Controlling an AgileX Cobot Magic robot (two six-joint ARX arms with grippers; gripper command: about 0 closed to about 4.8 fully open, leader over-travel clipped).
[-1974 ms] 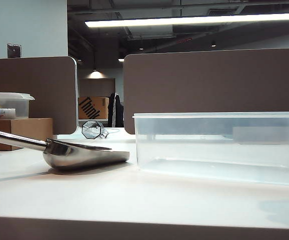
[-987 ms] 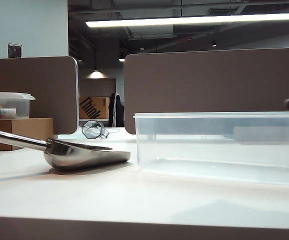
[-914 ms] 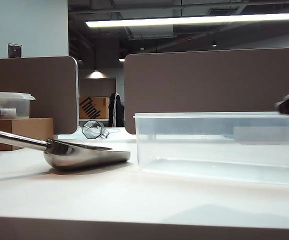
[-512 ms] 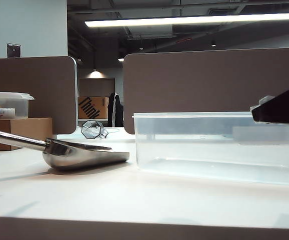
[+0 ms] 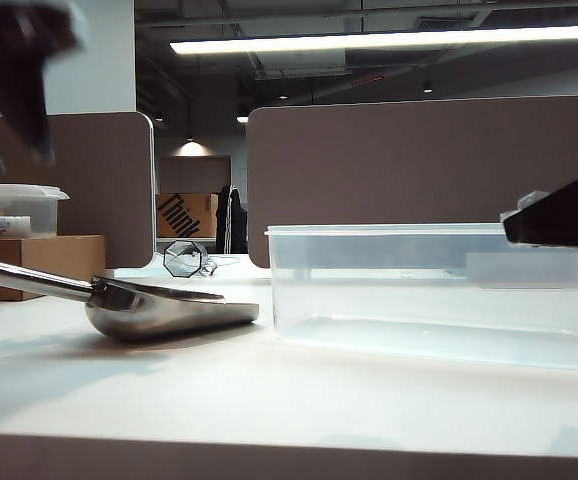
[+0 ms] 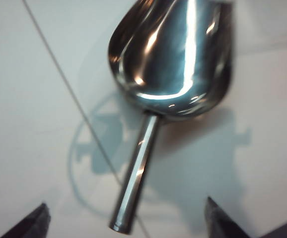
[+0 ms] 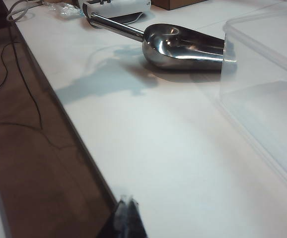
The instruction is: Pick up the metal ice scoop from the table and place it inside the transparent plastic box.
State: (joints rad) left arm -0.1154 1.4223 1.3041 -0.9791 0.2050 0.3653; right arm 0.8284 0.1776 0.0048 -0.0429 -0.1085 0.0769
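Since two seconds ago, a blurred dark left gripper has come into the exterior view's upper left, above the scoop's handle, and a dark arm has entered at the right edge, in front of the box's far end. From its wrist view the left gripper hangs over the handle with its jaws spread wide, one tip on each side, holding nothing.

One shiny silver steel ice scoop with a deep rounded bowl and straight rod handle lies on the broad, smooth white desk; its open mouth is very close to the wall of the one large clear rectangular plastic box, which stands lidless. Whether they touch I cannot tell.

The right gripper sits low near the desk's front edge, its jaws pressed together on nothing.

Behind stand two brown partition panels under a long ceiling light, one brown cardboard carton carrying one smaller lidded clear container, and a further cardboard box in the dim background.
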